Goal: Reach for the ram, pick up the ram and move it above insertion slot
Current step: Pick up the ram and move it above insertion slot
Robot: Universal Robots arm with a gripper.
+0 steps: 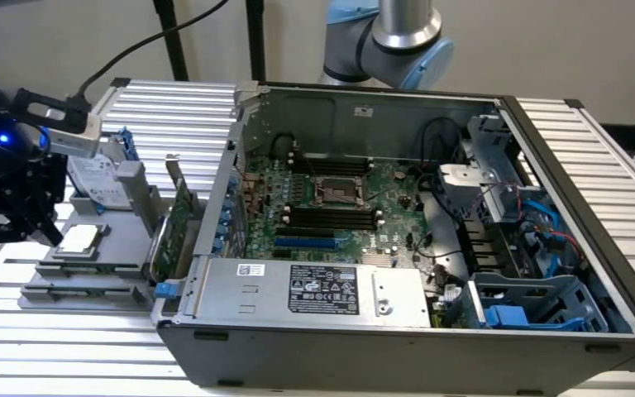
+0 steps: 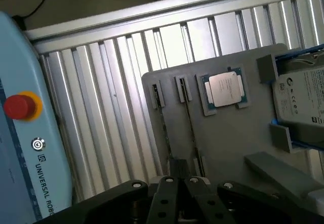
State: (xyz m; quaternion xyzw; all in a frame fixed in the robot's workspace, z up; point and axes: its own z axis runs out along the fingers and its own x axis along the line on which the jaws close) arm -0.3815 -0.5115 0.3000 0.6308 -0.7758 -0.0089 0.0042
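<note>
- Ram (image 2: 189,128) stands edgewise in the holder (image 2: 228,133), 9 o'clock of the case (image 1: 350,356).
- Claw (image 2: 179,183) is near its end; clenched or released, we cannot tell.
- We judge it light, stiff, fragile: grip the flat faces.

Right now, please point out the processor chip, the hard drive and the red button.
processor chip (image 2: 226,89): wrist view, middle of its silver lid.
hard drive (image 2: 304,100): wrist view, its pale top face.
red button (image 2: 19,106): wrist view, middle of its cap.

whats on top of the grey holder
A cpu, a hard drive and a card sit on it. The hand covers one edge of the holder, so anything under it is hidden.
</note>
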